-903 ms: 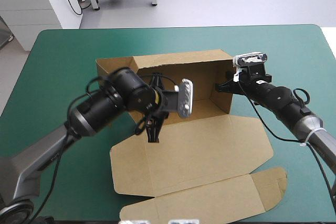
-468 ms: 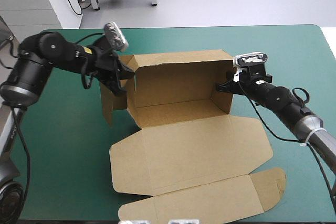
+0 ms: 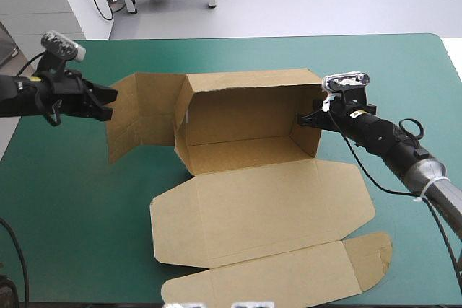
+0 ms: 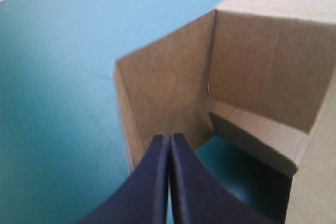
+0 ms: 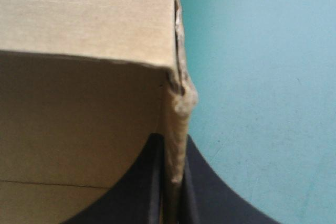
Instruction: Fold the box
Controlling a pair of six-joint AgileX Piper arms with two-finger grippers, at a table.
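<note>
The brown box (image 3: 245, 117) stands in the middle of the table with its back wall and right wall raised. Its lid (image 3: 267, 207) lies flat toward the front. The left side flap (image 3: 141, 113) is swung outward, half upright. My left gripper (image 3: 110, 100) is shut at that flap's outer edge, left of the box. In the left wrist view the fingers meet in one arch (image 4: 169, 137) just before the flap (image 4: 168, 87), nothing between them. My right gripper (image 3: 304, 118) is shut on the right wall's top corner; the wall's edge (image 5: 176, 114) runs between its black fingers (image 5: 171, 140).
The lid's tuck flap (image 3: 289, 279) reaches almost to the table's front edge. Bare teal-green cover (image 3: 79, 200) lies to the front left of the box and also to its right (image 3: 411, 84).
My left arm has swung from over the box's inside out to the left of it. The left flap has opened outward. The right gripper has stayed on the right wall.
</note>
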